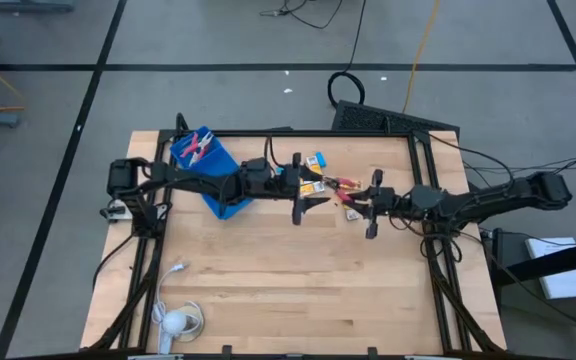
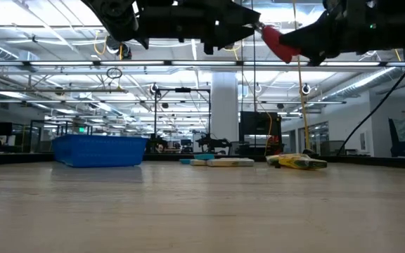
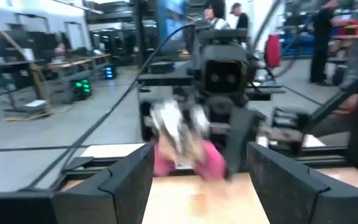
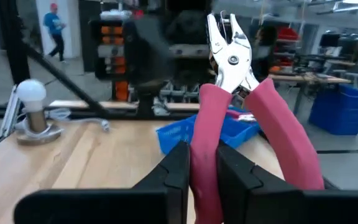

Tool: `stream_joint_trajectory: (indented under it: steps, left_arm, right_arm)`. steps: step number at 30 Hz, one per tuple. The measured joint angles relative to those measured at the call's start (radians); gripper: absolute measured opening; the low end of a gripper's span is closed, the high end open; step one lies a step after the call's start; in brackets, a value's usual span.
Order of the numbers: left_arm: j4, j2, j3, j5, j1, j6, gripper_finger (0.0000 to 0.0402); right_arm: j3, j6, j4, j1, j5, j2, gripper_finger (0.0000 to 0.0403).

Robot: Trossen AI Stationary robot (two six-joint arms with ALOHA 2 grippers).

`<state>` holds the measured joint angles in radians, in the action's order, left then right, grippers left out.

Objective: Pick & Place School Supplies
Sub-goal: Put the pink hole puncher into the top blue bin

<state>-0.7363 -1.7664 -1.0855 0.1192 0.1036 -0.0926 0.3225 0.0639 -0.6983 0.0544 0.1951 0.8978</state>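
Pink-handled pliers [image 4: 229, 118]: clenched in right tool [image 4: 202, 163], centre frame, lifted above worktop [image 1: 268, 280]. Left tool [image 3: 197, 174] released, facing. Blue tray [image 1: 208, 170], upper left, holds some supplies; yellow-orange blocks [image 1: 313, 185] remain unplaced.

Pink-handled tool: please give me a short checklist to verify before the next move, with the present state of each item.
1. Right claw grips the pink-handled tool: ok. It is shut on one handle, and the other handle stays outside the fingers.
2. Tool clear of the table: ok. The low view shows it high above the wood.
3. Left claw open: ok. Its fingers are wide apart and face the tool.
4. Tool between the left claw's fingers: cannot tell, because the left wrist view is blurred.
5. Blue tray in place: ok. It lies on the table under the left arm, with items already inside.
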Motion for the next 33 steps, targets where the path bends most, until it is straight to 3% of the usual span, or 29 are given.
stream_joint_trajectory:
  steps: [3,9,22,25,33]
  left_arm:
    - [-0.004,0.001,0.0,-0.053,-0.009,0.0,0.0255]
    - [-0.012,0.001,0.0,-0.061,-0.011,0.003,0.0255]
    - [-0.023,0.001,0.0,-0.06,-0.015,-0.034,0.0251]
    - [-0.023,0.001,0.0,-0.059,-0.016,-0.035,0.0225]
    - [-0.022,0.001,0.0,-0.052,-0.015,0.007,0.0106]
  right_arm:
    - [0.0,0.0,-0.095,0.0,-0.039,0.072,0.0039]
    - [0.0,0.0,-0.222,0.0,-0.043,0.182,0.0039]
    - [0.0,0.002,-0.27,0.0,-0.042,0.202,0.0039]
    - [0.0,0.003,-0.27,0.0,-0.041,0.202,0.0039]
    - [0.0,0.008,-0.27,-0.001,-0.04,0.202,0.0039]
